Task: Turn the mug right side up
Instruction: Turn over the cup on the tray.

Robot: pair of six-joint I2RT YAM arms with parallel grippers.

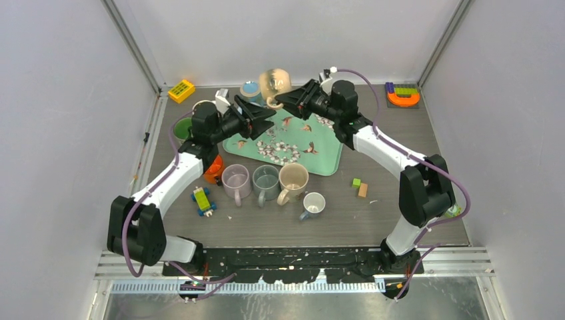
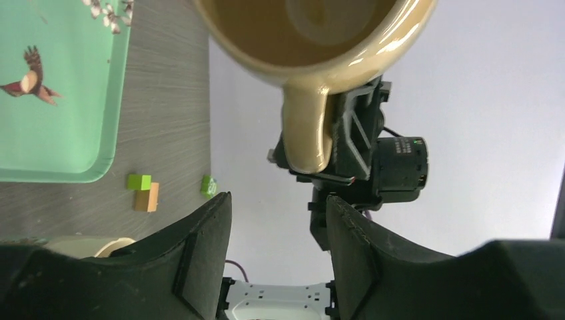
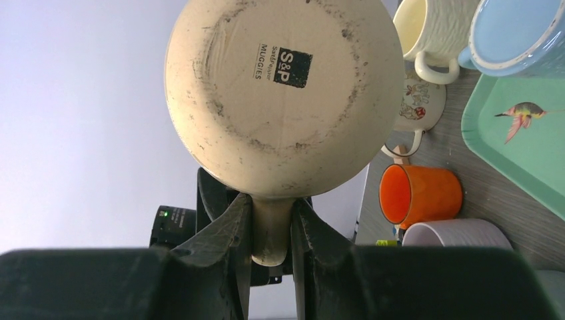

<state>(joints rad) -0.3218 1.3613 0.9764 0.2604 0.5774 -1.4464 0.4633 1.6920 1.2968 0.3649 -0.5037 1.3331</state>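
The top camera looks steeply down from high at the near edge, taking in the whole counter [image 1: 353, 223]. The left wrist camera sits very close to the mug [image 2: 313, 40], facing its mouth. The right wrist camera, equally near, faces its base [image 3: 283, 100]. Both wrist views share the tray [image 2: 60, 133] [image 3: 520, 153], seemingly from opposite sides.

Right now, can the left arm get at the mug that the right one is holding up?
Probably yes. The left gripper faces the mug at its open mouth, jaws apart, nothing in between. The right gripper clamps only the handle, leaving the rim free.
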